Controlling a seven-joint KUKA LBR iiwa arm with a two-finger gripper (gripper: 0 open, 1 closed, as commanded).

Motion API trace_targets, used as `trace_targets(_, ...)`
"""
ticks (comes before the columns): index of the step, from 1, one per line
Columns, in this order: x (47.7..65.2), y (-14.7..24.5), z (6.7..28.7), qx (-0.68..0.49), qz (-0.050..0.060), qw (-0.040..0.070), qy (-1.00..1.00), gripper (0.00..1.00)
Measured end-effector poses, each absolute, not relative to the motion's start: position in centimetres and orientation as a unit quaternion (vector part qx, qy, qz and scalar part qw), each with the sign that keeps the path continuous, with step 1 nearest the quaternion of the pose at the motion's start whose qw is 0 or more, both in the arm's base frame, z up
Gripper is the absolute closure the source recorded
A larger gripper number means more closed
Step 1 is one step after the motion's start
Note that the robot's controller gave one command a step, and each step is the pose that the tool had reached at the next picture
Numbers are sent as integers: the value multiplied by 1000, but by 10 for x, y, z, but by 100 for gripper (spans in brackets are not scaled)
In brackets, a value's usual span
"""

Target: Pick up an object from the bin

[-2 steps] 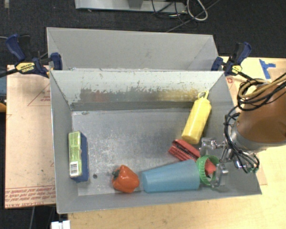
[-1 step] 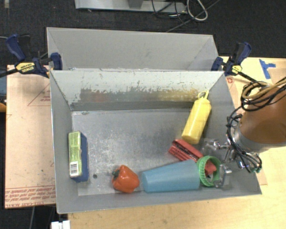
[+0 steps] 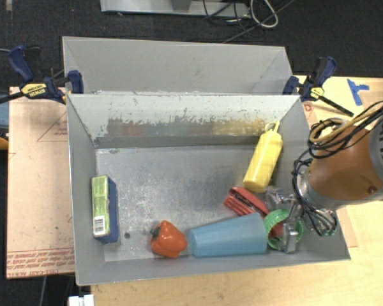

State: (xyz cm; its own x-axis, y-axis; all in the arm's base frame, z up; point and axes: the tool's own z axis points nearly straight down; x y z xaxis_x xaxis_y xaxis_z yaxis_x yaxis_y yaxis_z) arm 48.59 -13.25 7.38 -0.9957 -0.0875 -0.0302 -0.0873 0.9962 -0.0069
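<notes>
Grey metal forms the bin [image 3: 179, 177], its floor scuffed and mostly bare through the middle, with the loose things spread along the near wall and the right side. The arm [image 3: 345, 171], wrapped in an orange-brown cover with black cables looped round it, reaches in from the right and dips into the near right corner. Its jaws are down low there, against a green ring [image 3: 273, 221] that sits at the right end of a light-blue cup [image 3: 228, 238]. Whether the jaws are apart or together cannot be told, since the metal parts and cables crowd that spot.

The light-blue cup lies on its side along the near wall, its length running left to right. At its left end, touching or just beside it, rests an orange-red toy pepper [image 3: 168, 240]. Just behind the cup's right half lies a red ridged piece [image 3: 246, 203], tilted. Beyond that, a yellow squeeze bottle [image 3: 263, 161] lies on a slant with its nozzle pointing toward the far right corner. Well apart from all these, by the left wall, a green box with a blue side [image 3: 102, 207] lies lengthwise, a barcode label on its near end.
</notes>
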Motion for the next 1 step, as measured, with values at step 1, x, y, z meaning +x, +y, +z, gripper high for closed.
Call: trace_targets(1, 487, -132, 76, -64, -6, 17, 998, 100)
